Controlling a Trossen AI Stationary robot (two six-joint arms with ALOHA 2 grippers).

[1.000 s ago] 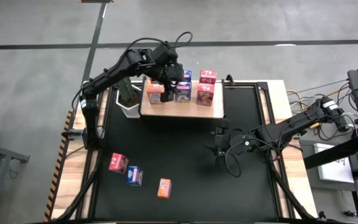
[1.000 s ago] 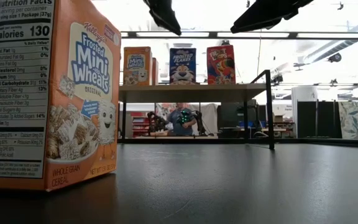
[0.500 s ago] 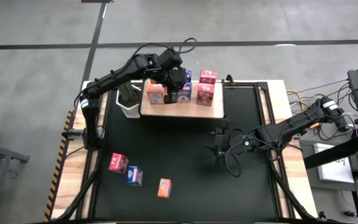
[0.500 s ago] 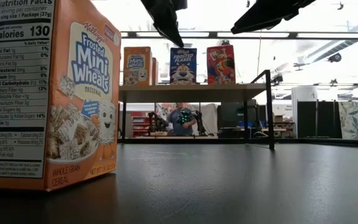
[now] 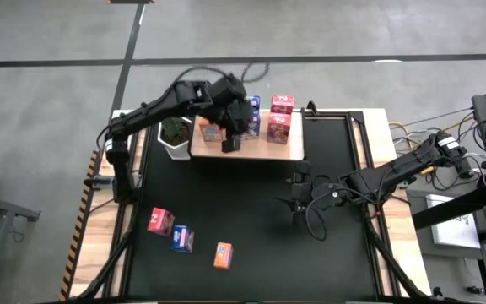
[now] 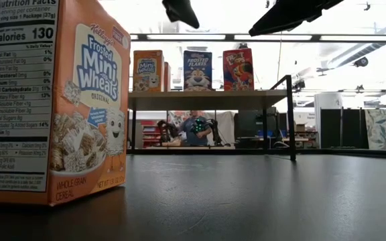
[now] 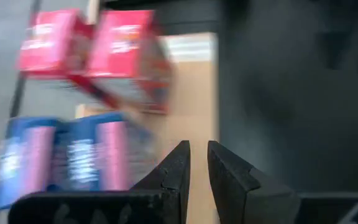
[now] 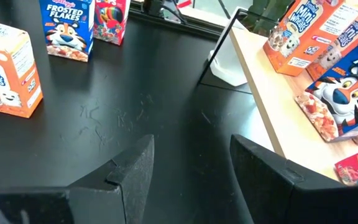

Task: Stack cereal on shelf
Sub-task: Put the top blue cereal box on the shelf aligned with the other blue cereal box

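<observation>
low view reads "frosted mini wheats" on the near orange box [image 6: 52, 100]; shelf [image 5: 268, 148] boxes unreadable from above. left gripper [image 7: 197, 163] slightly open, empty; right gripper [image 8: 188, 165] fingers apart.

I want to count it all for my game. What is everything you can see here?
Shelf: one, light wood, back of the mat.
Orange boxes: two, on the shelf.
Blue boxes: two, on the shelf.
Pink-red boxes: two, on the shelf.
Loose boxes: one pink-red, one blue, one orange, front left of the mat.
Plant: one, green, left of the shelf.
Mat: one, black, covering the table.
Left gripper: slightly open, empty, over the shelf's front.
Right gripper: open, empty, over mid-mat.
</observation>
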